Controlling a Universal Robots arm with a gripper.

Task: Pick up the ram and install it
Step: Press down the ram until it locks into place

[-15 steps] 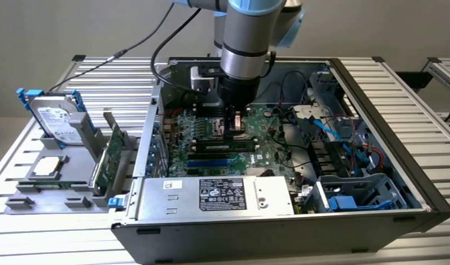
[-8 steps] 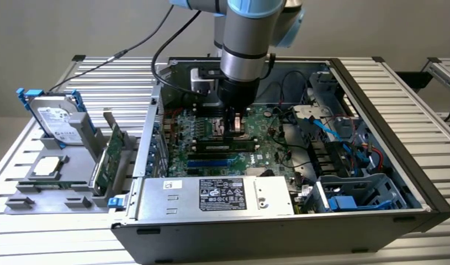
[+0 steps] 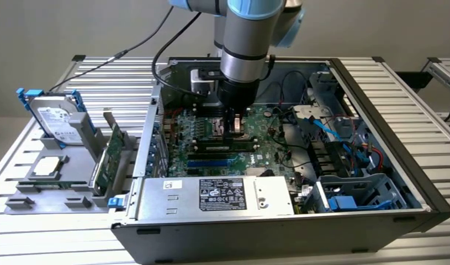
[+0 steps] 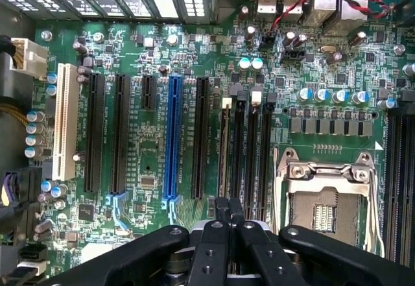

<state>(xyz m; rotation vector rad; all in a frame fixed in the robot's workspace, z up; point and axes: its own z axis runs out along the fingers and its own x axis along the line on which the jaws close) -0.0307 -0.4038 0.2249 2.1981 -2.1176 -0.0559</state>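
One ram (image 4: 225,150) standing edge-on in the outermost of the black memory slots (image 4: 249,150), right under jaws pressed together. Contact impossible to confirm. Best pressed straight down along the stick's line, square to the slot, evenly until seated, with no tilt toward the CPU socket (image 4: 324,202).

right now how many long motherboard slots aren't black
2: a white slot at the board's edge, a blue slot between black ones. More may be hidden.
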